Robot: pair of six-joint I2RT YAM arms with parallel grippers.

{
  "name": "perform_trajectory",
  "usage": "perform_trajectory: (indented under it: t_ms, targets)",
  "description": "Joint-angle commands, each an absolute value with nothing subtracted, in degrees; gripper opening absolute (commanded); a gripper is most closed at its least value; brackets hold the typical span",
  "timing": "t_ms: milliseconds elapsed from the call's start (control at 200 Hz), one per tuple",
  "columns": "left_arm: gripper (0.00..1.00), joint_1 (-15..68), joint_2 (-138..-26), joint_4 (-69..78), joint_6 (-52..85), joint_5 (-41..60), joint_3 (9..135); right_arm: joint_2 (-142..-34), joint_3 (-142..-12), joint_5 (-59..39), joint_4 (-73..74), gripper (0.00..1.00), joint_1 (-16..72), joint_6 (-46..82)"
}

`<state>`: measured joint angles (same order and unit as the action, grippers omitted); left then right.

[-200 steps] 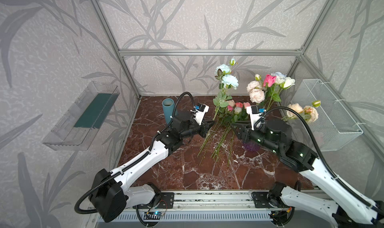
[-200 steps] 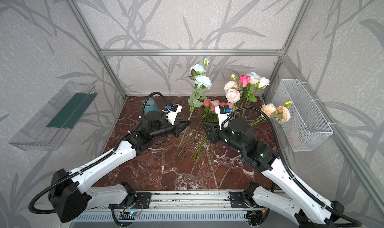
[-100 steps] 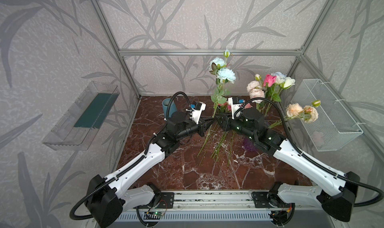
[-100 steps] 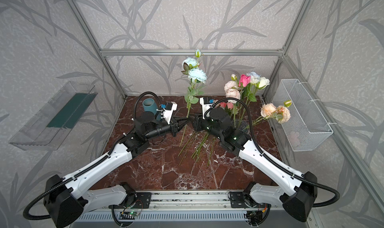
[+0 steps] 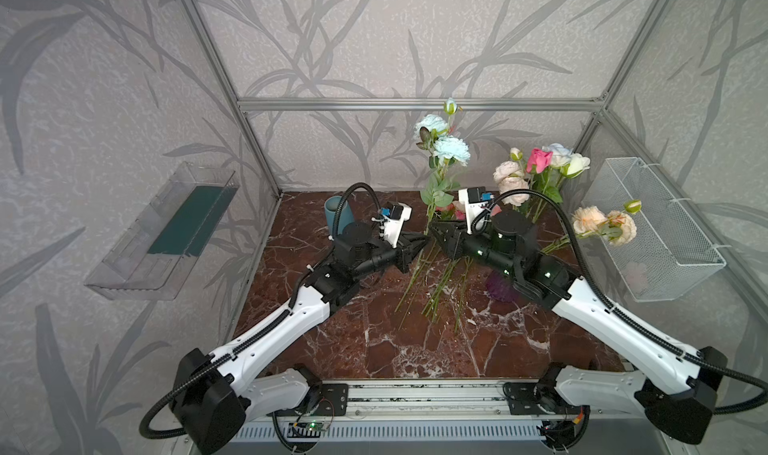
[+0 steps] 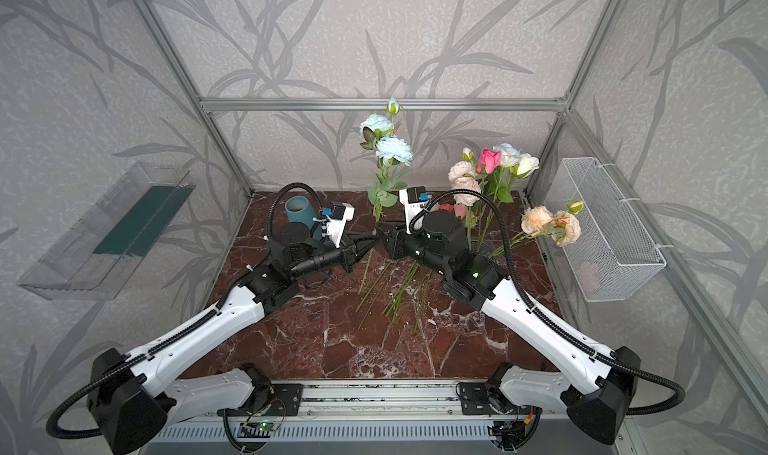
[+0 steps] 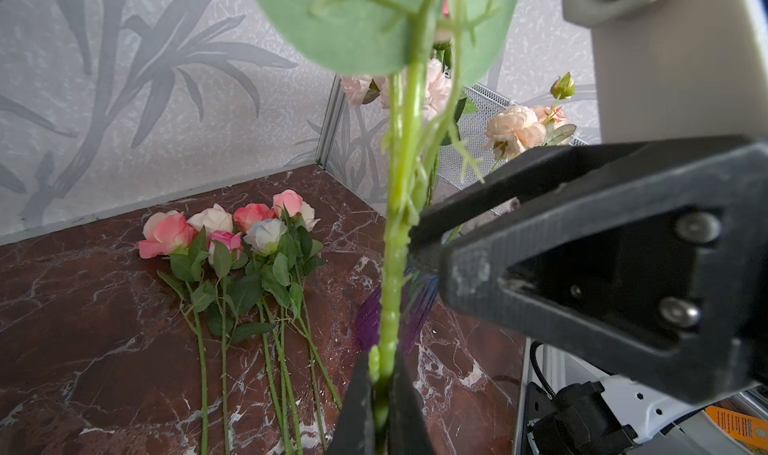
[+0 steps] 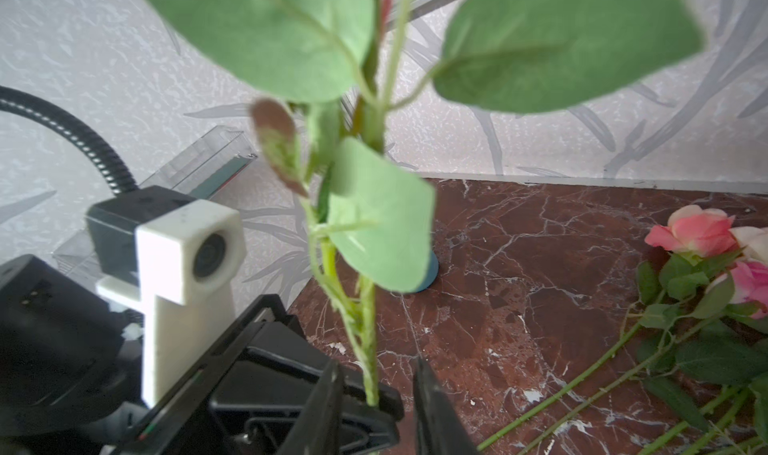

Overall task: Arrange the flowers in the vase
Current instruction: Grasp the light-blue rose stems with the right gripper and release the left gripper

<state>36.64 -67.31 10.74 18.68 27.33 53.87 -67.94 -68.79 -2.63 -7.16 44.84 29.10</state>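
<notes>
My left gripper [image 5: 423, 241] [image 7: 382, 361] is shut on the lower stem [image 7: 399, 183] of a pale blue flower [image 5: 451, 149] [image 6: 394, 149], holding it upright above the table. My right gripper [image 5: 434, 228] [image 8: 376, 370] faces it nose to nose, open, with the same stem standing in the gap between its fingers. The purple vase [image 5: 498, 289] [image 7: 370, 320] is mostly hidden under the right arm and holds pink, cream and white flowers [image 5: 540, 162]; peach ones [image 5: 602, 222] lean out to the right. Several more roses [image 7: 232, 232] [image 8: 702, 232] lie on the marble.
A teal cylinder [image 5: 332, 214] stands at the back left, behind the left arm. A white wire basket [image 5: 652, 232] hangs on the right wall and a clear tray [image 5: 166, 232] on the left wall. Loose stems [image 5: 436, 282] fan across the table's [image 5: 374, 340] middle.
The right arm has swung left to meet the left gripper, and its jaws have narrowed around the held stem. The left gripper has lifted the blue flower slightly and keeps its hold.
</notes>
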Motion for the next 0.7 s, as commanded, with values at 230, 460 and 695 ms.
perform_trajectory:
  t_ms: [230, 460, 695]
  targets:
    - [0.00, 36.49, -66.62, 12.39, 18.73, 28.30, 53.86, -72.94, -73.27, -4.89, -7.06, 0.29, 45.18, 28.65]
    - [0.00, 36.45, -66.45, 12.30, 18.50, 27.87, 53.80, -73.47, -75.06, -5.65, -7.21, 0.07, 45.18, 28.83]
    - [0.62, 36.21, -66.05, 12.73, 19.46, 23.58, 52.85, -70.17, -74.69, -1.85, -8.21, 0.03, 45.26, 25.37]
